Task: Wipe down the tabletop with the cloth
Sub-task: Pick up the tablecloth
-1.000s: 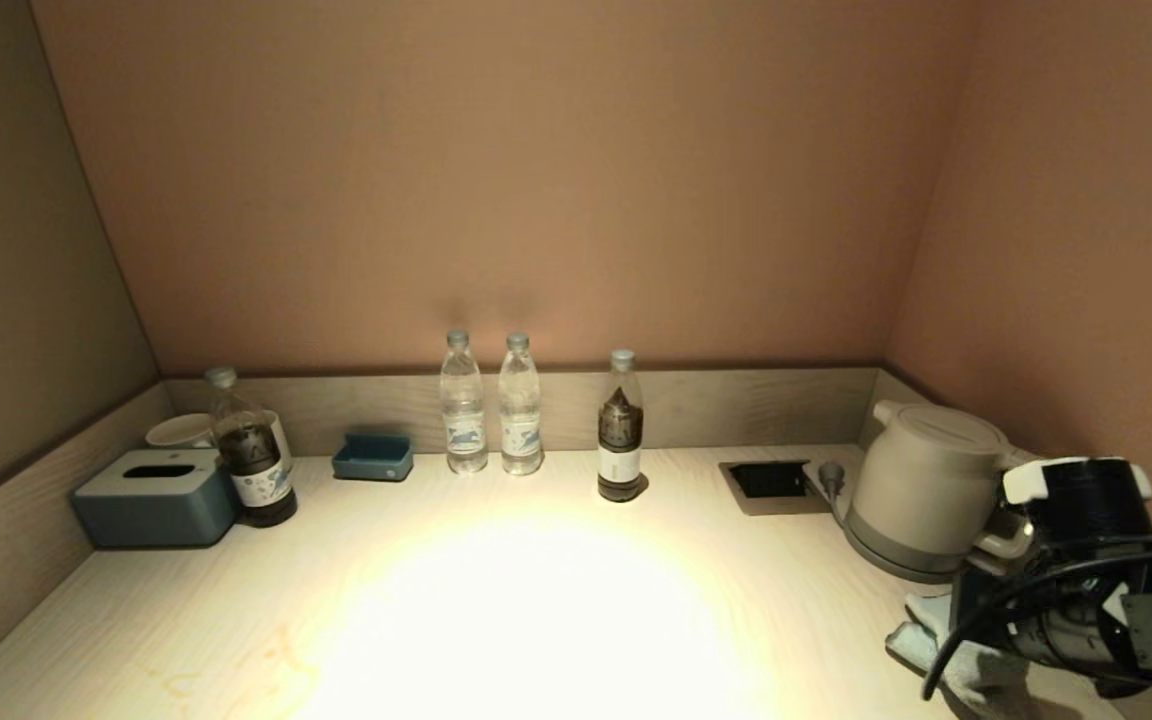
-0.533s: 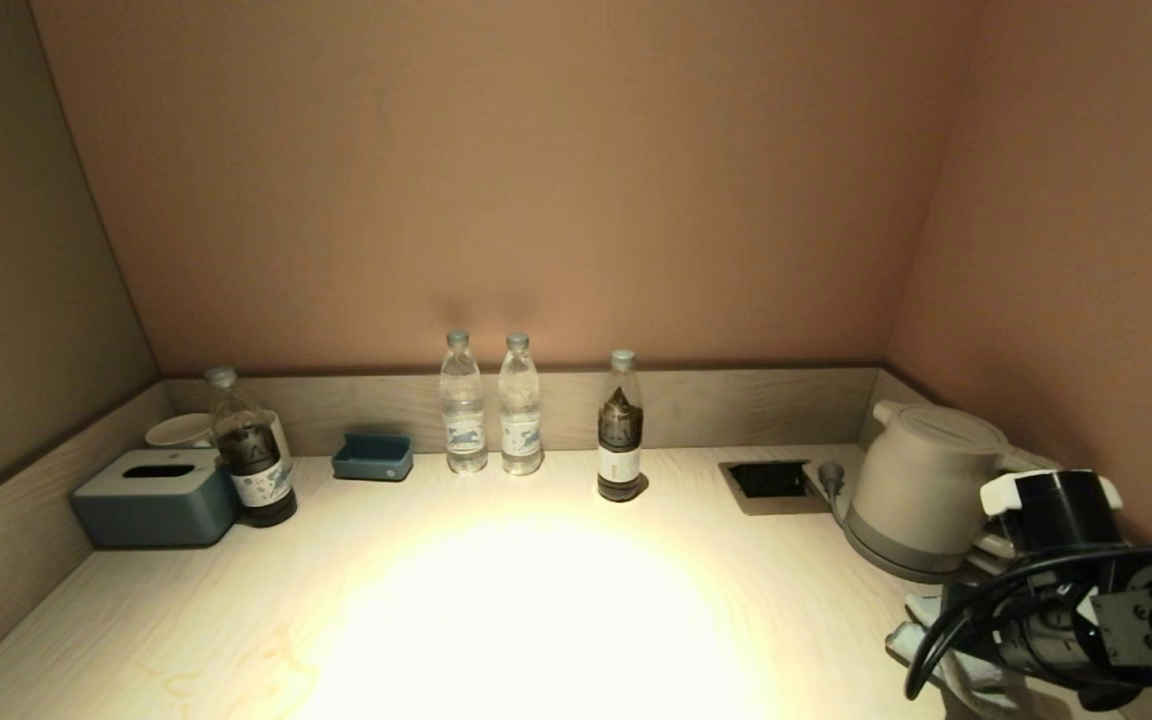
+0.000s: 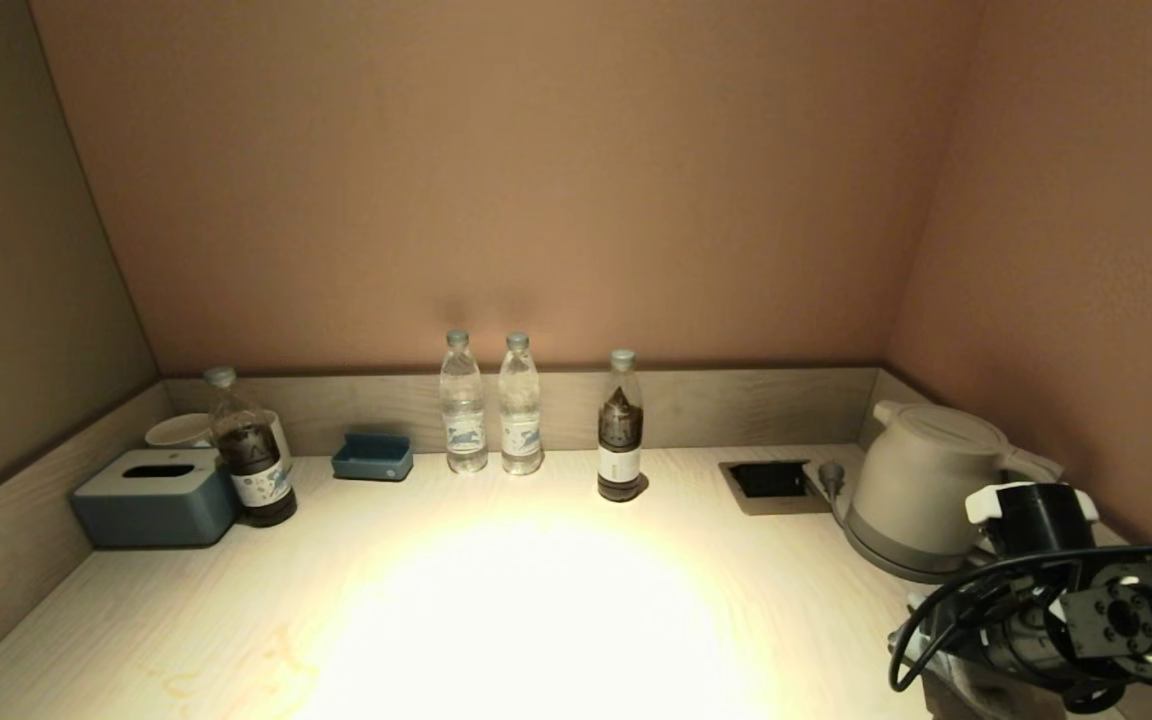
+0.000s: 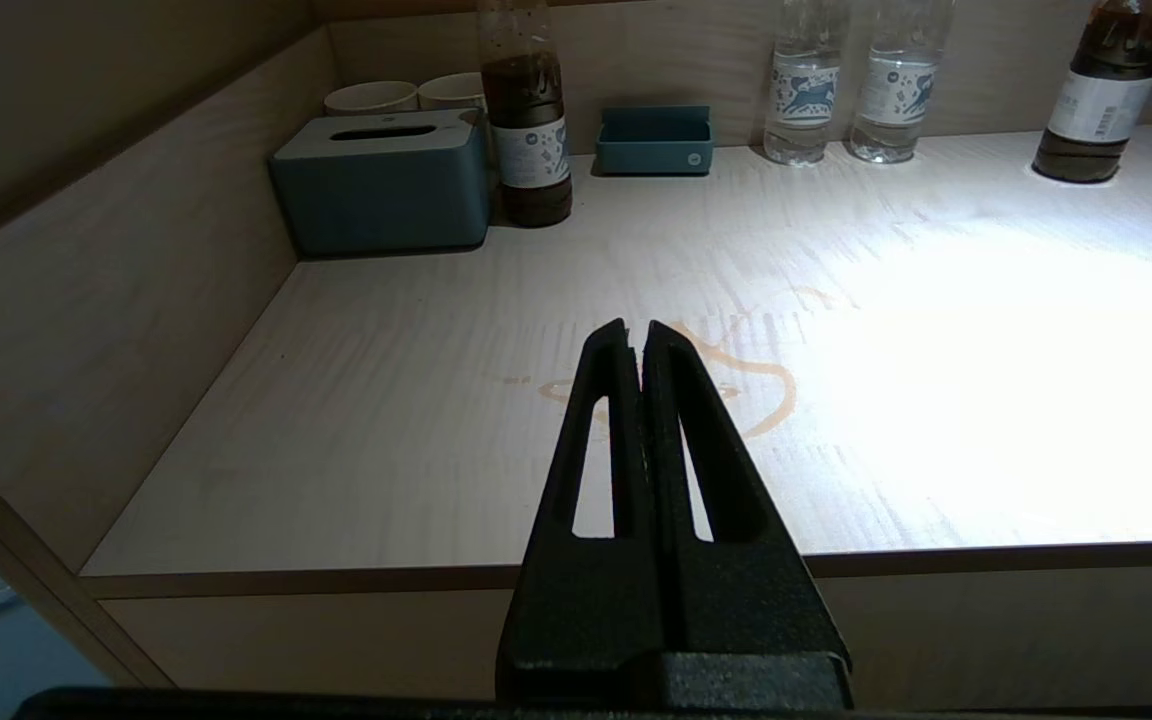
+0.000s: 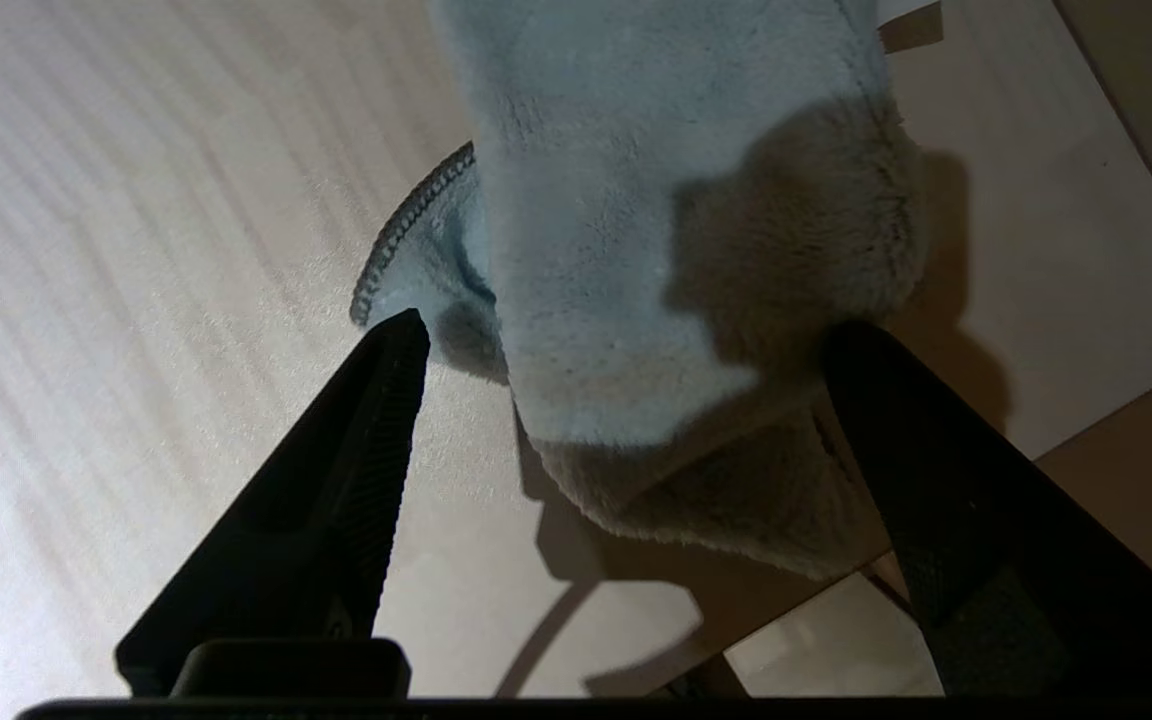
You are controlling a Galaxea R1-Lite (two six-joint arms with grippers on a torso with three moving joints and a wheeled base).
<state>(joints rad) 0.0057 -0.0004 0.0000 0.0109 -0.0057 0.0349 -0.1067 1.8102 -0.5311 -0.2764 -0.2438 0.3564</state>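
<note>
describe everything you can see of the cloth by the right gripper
The cloth is pale blue and fluffy, like plush microfibre, with a stitched hem showing along one edge. It lies bunched and folded on the light wood tabletop, close to the table's front edge at the robot's right. The right gripper is open, its two black fingers straddling the near fold without pinching it. In the head view the right arm hides part of the cloth.

The pale wooden tabletop [image 3: 496, 610] carries 4 bottles [image 3: 520, 418], a tissue box [image 3: 154, 497], kettle [image 3: 921, 487] and cloth [image 5: 676, 230].
</note>
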